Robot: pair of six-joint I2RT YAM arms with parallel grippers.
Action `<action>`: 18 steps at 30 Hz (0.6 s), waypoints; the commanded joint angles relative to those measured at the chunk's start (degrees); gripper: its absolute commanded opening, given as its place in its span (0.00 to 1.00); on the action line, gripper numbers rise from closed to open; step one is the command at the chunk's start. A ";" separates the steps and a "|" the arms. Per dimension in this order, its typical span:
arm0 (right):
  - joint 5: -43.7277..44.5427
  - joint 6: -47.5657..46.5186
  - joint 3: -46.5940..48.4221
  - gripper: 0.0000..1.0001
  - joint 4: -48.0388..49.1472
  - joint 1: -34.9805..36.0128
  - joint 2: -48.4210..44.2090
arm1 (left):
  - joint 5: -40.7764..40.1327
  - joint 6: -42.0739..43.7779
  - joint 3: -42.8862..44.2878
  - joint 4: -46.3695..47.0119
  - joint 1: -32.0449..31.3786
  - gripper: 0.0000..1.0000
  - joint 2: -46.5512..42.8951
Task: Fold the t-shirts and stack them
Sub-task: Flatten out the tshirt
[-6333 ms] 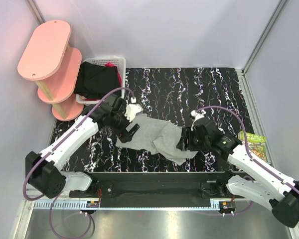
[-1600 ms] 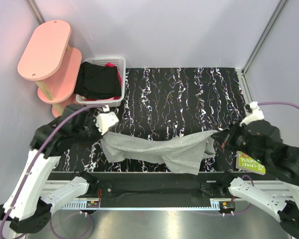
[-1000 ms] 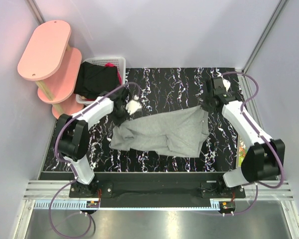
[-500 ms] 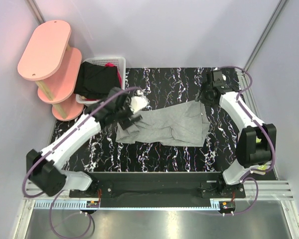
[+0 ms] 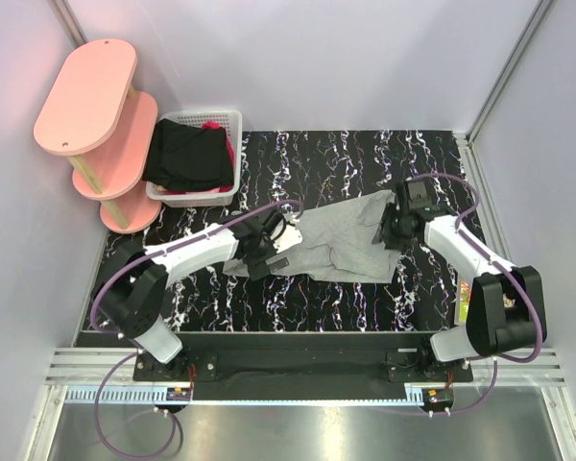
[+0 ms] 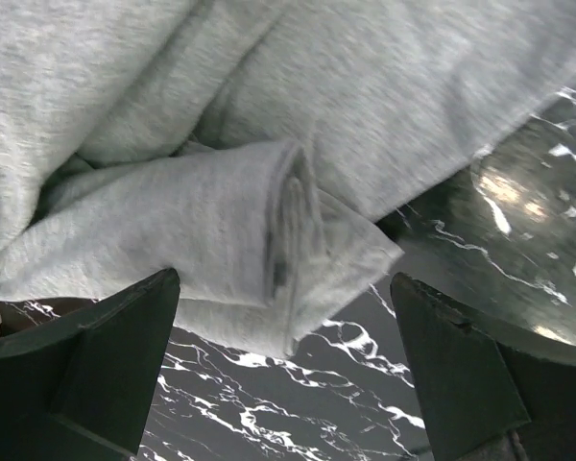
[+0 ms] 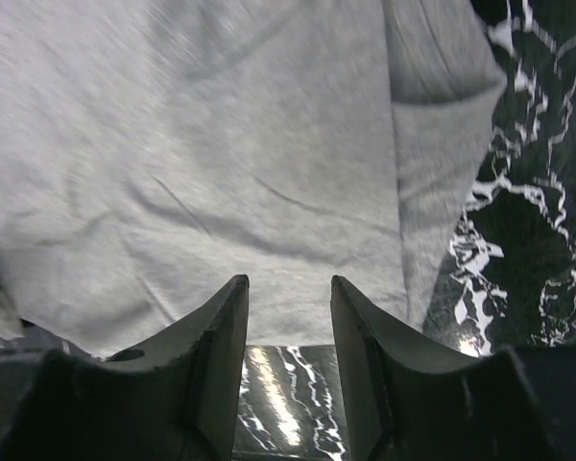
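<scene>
Now that both have let go, shirt (image 5: 341,240) lies rumpled on tabletop (image 5: 346,163); left tool (image 6: 283,280) wide, right tool (image 7: 288,281) narrower, both empty; folding next.

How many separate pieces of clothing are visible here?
3: a grey t-shirt on the table, a black garment heaped in the white basket, magenta cloth peeking behind it. Others may lie hidden underneath.

The grey shirt (image 6: 211,221) is soft matt knit cloth, faintly fuzzy and flecked; the desk (image 5: 346,158) under it has a smooth, glossy black top veined white like marble. The black garment (image 5: 184,154) is matt cloth too, its white lattice basket (image 5: 200,196) seems to be plastic, and the pink shelf (image 5: 84,84) has smooth matt boards on bare wooden posts (image 5: 84,179).
</scene>
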 commanded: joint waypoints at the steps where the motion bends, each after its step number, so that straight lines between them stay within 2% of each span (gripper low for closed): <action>1: -2.40 0.70 -3.44 0.47 1.27 0.30 -2.96 | -2.62 -0.12 4.77 5.32 1.44 0.99 0.82; 10: -1.52 0.43 -8.81 0.47 2.93 0.21 -1.56 | -1.65 -0.39 8.56 5.14 2.41 0.99 2.49; 18: -1.87 0.43 -10.83 0.47 3.46 0.29 -0.23 | -1.83 -1.71 5.84 8.39 3.20 0.99 7.06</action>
